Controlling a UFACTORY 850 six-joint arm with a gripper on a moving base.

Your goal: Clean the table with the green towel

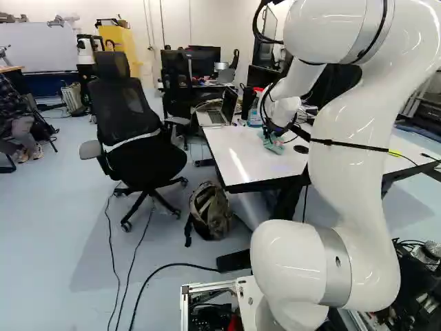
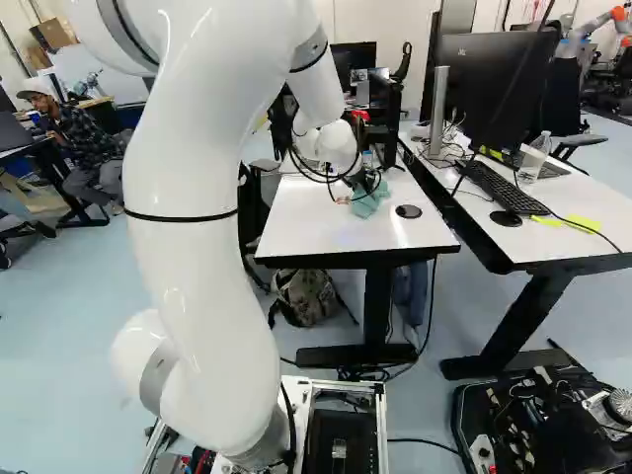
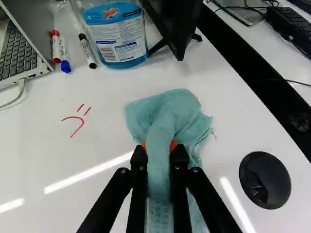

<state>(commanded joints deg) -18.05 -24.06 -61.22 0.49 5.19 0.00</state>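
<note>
The gripper (image 3: 159,153) is pinching the green towel (image 3: 176,109), whose uneven bunching is probably risking smeared or missed red marks (image 3: 82,122).

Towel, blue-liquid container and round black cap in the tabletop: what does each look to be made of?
The towel looks like matte woven cloth, perhaps cotton or microfiber: soft folds, dimpled texture. The container seems to be smooth, glossy clear plastic, as the blue liquid shows through. The cap is probably molded plastic, dark with a dull sheen, though painted metal is possible.
</note>
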